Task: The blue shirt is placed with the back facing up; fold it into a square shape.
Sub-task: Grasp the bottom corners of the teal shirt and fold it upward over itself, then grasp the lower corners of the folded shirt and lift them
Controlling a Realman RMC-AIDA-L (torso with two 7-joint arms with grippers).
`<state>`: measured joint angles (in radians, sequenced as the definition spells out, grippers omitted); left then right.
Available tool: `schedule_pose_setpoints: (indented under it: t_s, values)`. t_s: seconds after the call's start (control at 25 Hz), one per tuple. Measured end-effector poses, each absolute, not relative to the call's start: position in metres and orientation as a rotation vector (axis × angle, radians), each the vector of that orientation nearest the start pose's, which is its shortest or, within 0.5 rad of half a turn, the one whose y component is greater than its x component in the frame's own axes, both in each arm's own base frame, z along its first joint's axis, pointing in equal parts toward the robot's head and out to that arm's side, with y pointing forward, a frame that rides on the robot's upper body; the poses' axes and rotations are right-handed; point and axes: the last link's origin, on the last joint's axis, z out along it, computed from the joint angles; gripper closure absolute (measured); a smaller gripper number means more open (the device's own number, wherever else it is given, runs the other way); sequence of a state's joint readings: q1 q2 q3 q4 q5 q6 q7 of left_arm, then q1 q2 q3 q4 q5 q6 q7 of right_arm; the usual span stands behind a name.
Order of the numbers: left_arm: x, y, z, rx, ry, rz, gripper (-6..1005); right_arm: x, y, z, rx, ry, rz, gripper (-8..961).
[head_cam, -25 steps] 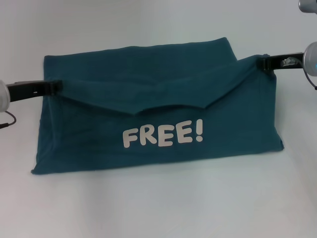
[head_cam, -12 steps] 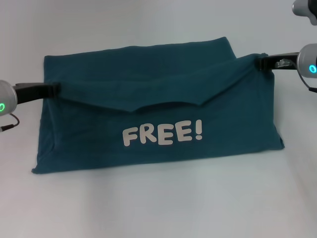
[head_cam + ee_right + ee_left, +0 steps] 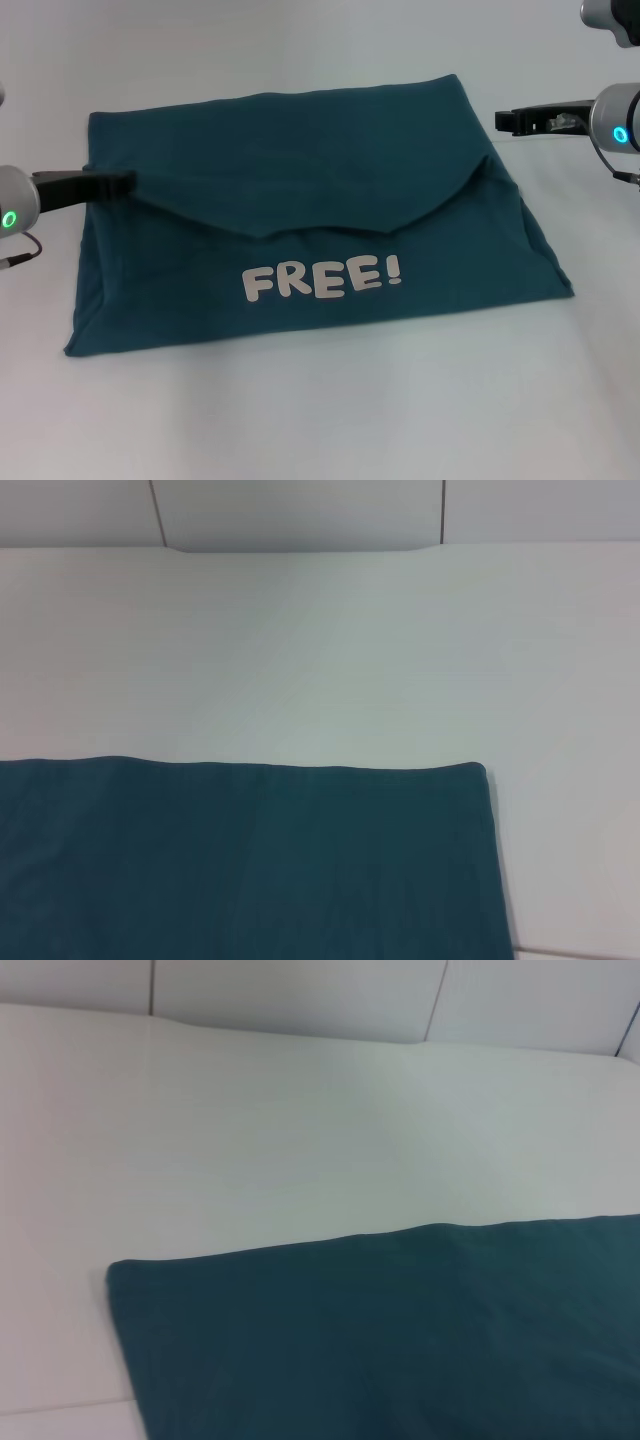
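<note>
The blue shirt [image 3: 310,190] lies folded on the white table, its top layer turned down in a flap above the white "FREE!" print [image 3: 322,278]. My left gripper [image 3: 122,182] rests low at the shirt's left edge, its tip over the start of the flap. Off the shirt's far right corner hangs my right gripper [image 3: 505,120], open, above the table and apart from the cloth. The left wrist view shows one flat corner of the shirt [image 3: 400,1340]. Another flat corner of the shirt [image 3: 250,860] fills the right wrist view.
The white table [image 3: 320,420] spreads bare around the shirt, with wide room in front. A thin cable [image 3: 18,255] hangs under the left arm. A wall with panel seams [image 3: 300,510] stands behind the table.
The right gripper let go of the shirt's right corner and moved slightly sideways. That side dropped flat and the print shifted slightly left. The left gripper edged slightly inward.
</note>
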<state>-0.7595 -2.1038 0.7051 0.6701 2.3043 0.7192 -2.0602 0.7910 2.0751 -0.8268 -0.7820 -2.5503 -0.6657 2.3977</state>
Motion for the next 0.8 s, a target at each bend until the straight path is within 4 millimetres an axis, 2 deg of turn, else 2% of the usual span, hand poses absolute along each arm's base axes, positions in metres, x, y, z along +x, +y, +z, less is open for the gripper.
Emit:
schedule_pose_setpoints:
  t_s: [0.08, 0.2, 0.4, 0.56, 0.64, 0.8]
  values:
    - [-0.261, 0.456, 0.020, -2.006, -1.092, -0.326, 575, 0.243, 0.477, 0.053, -1.895, 1.048, 0.219, 607]
    - [-0.259, 0.458, 0.016, -2.024, -1.099, -0.299, 509, 0.243, 0.477, 0.051, -1.900, 1.052, 0.217, 517]
    - [-0.258, 0.460, 0.015, -2.032, -1.101, -0.260, 398, 0.245, 0.475, 0.049, -1.906, 1.059, 0.209, 273]
    - [-0.261, 0.459, 0.021, -2.019, -1.100, -0.265, 300, 0.248, 0.472, 0.048, -1.911, 1.069, 0.203, 123]
    - [-0.267, 0.452, 0.031, -2.023, -1.110, -0.273, 236, 0.248, 0.469, 0.047, -1.936, 1.087, 0.196, 48]
    - [-0.276, 0.438, 0.047, -2.038, -1.180, -0.290, 124, 0.247, 0.464, 0.049, -1.977, 1.099, 0.180, 30]
